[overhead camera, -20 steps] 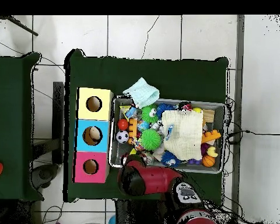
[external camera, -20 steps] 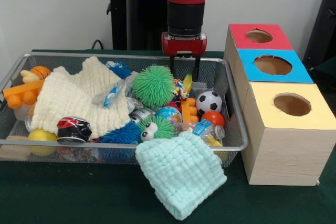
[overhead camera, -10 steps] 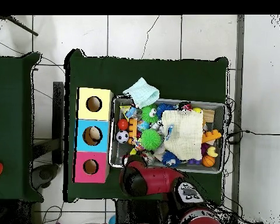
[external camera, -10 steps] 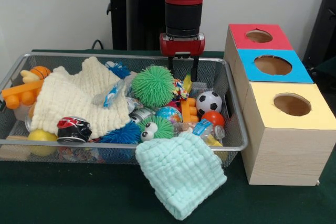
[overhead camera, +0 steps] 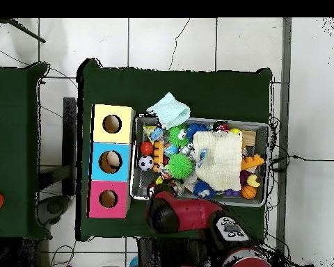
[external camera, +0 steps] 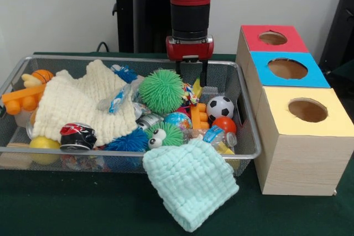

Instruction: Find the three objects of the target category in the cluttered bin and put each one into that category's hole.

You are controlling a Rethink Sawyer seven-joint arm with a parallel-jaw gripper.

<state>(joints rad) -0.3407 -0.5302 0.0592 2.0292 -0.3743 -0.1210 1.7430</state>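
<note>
The silver wire-mesh bin [external camera: 83,152] is full of clutter. It also shows in the overhead view [overhead camera: 268,161]. My gripper [external camera: 191,79] hangs open and empty over the bin's far side, just behind a green spiky ball [external camera: 160,90]. In the bin lie a soccer ball [external camera: 220,107], an orange-red ball [external camera: 224,125], a globe ball [external camera: 177,120], a soda can [external camera: 77,136] and a cream cloth [external camera: 77,106]. Three boxes stand to the right, each with a hole: red [external camera: 272,38], blue [external camera: 287,68], yellow [external camera: 307,110]. In the overhead view the arm [overhead camera: 171,212] hides the gripper.
A mint cloth [external camera: 191,183] hangs over the bin's front rim onto the green table. A green googly-eyed toy [external camera: 164,135], a blue spiky ball [external camera: 128,142], a yellow ball [external camera: 44,145] and an orange toy [external camera: 25,96] lie in the bin.
My gripper has shifted slightly left in the front view. It stays open and empty. Nothing in the bin has moved.
</note>
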